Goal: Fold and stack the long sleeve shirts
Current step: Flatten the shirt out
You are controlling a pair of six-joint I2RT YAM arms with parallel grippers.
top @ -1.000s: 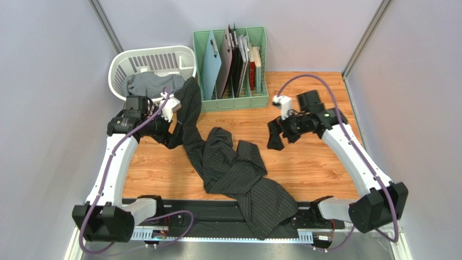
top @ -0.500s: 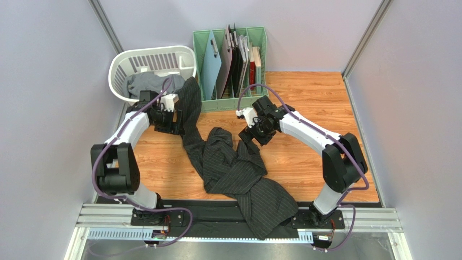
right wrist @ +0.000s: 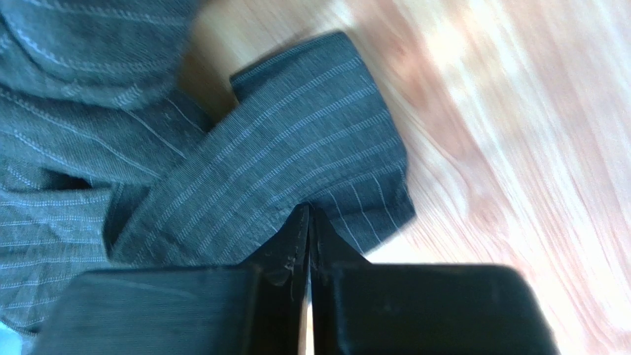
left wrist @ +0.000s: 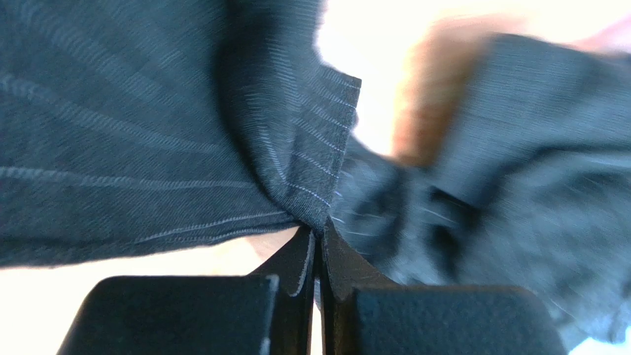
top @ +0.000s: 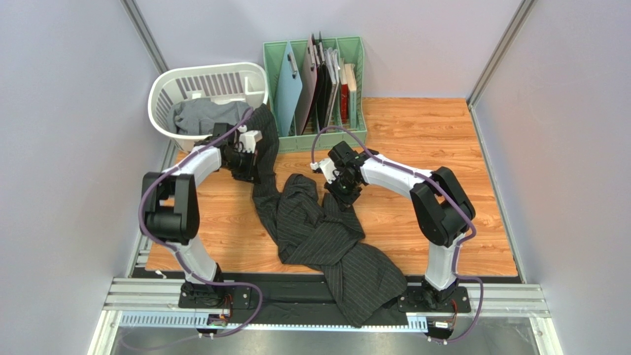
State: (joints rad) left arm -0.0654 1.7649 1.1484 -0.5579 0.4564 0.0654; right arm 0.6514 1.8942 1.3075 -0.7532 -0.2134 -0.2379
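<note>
Holding the black striped shirt (top: 318, 229), which lies bunched up on the desk (top: 429, 133), we have the left tool (left wrist: 317, 233) and the right tool (right wrist: 309, 211) each squeezed tight on its cloth so we can pull it flat.

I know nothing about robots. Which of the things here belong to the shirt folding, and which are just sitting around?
Part of the job:
- black pinstriped shirt, pinched by the left gripper and the right gripper
- grey shirt, lying in the white basket

Just lying about:
- green rack
- the boards standing in it
</note>
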